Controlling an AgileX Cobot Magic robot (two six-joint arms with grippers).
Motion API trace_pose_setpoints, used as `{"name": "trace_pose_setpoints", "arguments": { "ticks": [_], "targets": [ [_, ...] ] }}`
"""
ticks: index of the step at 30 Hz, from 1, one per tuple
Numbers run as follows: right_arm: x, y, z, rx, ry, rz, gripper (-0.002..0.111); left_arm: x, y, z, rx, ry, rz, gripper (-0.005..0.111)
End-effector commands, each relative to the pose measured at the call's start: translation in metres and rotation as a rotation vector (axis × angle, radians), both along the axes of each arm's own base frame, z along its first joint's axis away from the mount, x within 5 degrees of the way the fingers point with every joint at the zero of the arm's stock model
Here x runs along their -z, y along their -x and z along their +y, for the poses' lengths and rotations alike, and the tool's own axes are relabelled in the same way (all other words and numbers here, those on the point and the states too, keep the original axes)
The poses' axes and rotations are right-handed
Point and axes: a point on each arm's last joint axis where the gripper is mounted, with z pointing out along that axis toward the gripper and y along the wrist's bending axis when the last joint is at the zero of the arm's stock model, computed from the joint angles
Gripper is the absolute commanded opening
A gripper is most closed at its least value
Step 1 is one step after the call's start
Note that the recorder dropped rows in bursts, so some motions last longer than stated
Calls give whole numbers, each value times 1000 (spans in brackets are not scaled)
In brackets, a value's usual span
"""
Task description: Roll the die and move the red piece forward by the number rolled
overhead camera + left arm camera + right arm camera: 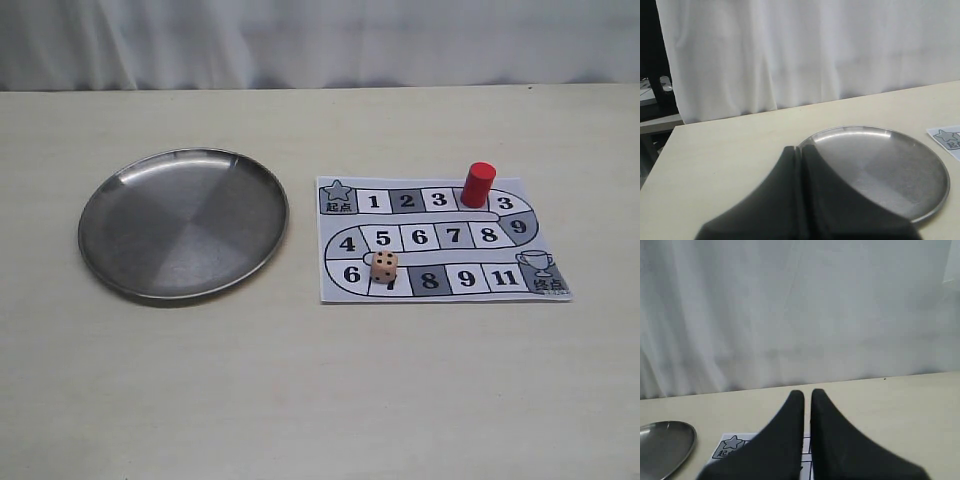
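The die [384,265], a tan cube with dark pips, rests on the board's [420,237] near row, over the square marked 7. The red piece [478,184] stands upright in the far row, just right of the square marked 3. Neither gripper appears in the exterior view. My left gripper [801,149] is shut and empty, its tips short of the steel plate [890,170] and pointing nearly level. My right gripper [807,392] is short of the board, pointing nearly level, with only a thin slit between its fingers and nothing in it. Both wrist views hide the die and the red piece.
A round steel plate [183,222] with nothing in it lies left of the board on the pale table. A white curtain hangs behind the table's far edge. The board's corner [947,139] shows in the left wrist view, the plate's rim [665,445] in the right wrist view.
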Motion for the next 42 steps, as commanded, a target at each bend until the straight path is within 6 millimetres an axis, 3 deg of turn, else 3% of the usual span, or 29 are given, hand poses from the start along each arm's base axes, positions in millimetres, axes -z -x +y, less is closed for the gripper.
{"name": "trace_pose_setpoints", "arguments": {
  "ticks": [1,42],
  "targets": [
    [3,0,0,-3,0,25,4,0,0,-1,10,0,-10,0],
    [12,1,1,-16,31,121,4,0,0,-1,10,0,-10,0]
  ]
}}
